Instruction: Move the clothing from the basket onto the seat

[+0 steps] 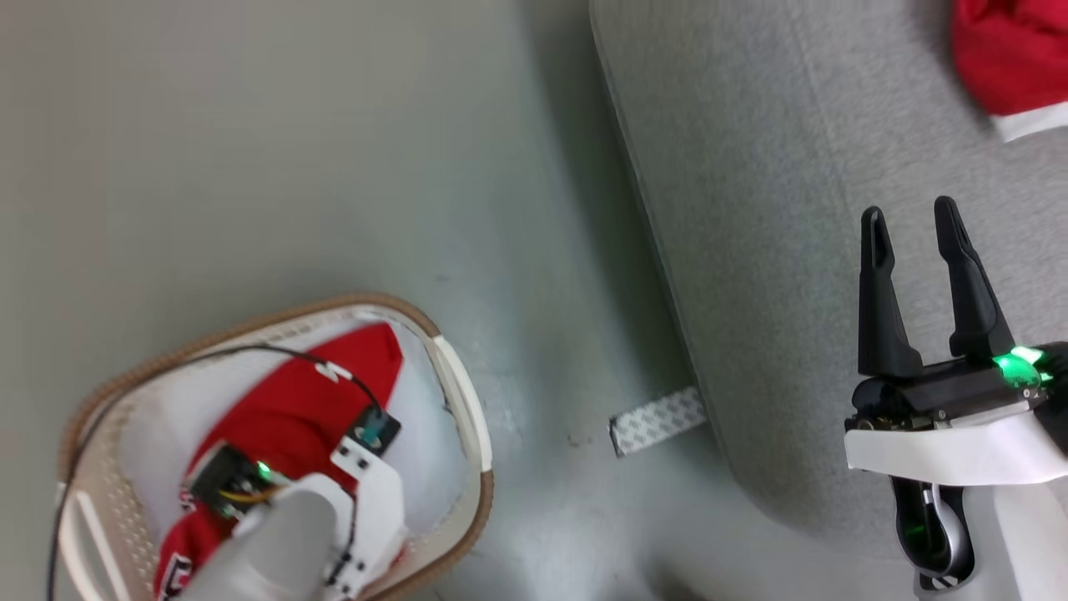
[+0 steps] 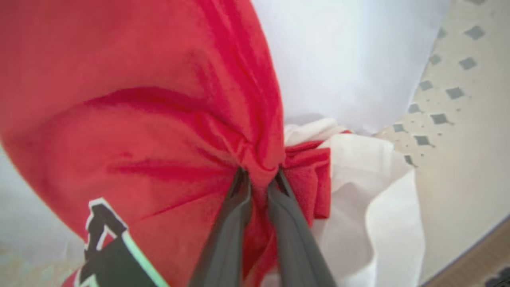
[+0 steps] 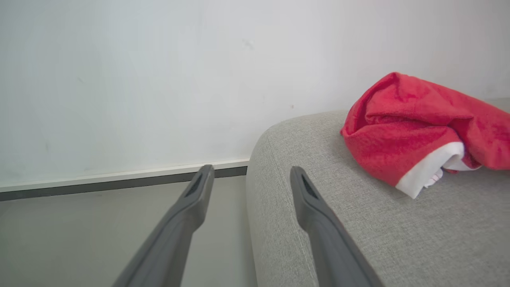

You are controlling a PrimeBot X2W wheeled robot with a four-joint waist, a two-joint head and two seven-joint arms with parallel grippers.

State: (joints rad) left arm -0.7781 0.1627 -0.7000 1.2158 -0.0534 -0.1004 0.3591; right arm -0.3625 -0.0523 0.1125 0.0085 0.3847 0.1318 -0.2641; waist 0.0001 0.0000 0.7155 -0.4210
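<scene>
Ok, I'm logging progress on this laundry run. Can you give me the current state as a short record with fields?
left gripper: shut on the red garment, down inside the basket
right gripper: open, empty, above the seat
on seat: one red garment with white band
also in basket: white cloth beside the gripped fabric
progress: one piece delivered, one gripped but not yet out of the basket
</scene>
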